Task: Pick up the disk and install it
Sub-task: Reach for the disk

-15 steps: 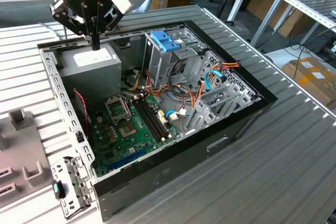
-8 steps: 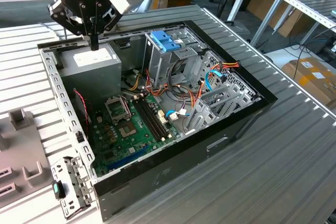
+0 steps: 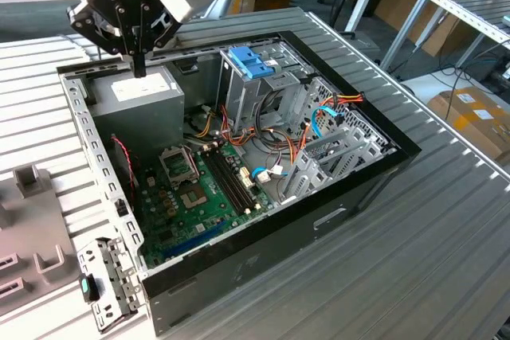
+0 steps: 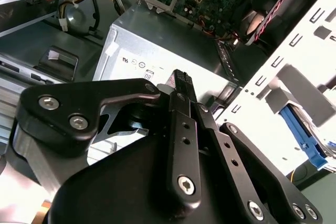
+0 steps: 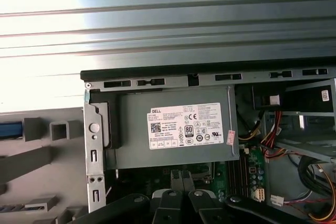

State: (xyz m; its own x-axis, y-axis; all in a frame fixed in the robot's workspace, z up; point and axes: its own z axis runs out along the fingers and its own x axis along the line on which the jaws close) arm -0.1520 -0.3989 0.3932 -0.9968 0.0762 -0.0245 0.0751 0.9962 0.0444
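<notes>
While its jaws meet, the gripper (image 3: pixel 139 69) points down over the power-supply box (image 3: pixel 155 105).

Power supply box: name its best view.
First wrist view: the power supply box lies face-on, labelled top in full view. Exterior view shows it slanted beneath the gripper; second wrist view, partly behind the gripper.

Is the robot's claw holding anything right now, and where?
Nothing. The gripper is shut and empty, over the grey power-supply box.
</notes>
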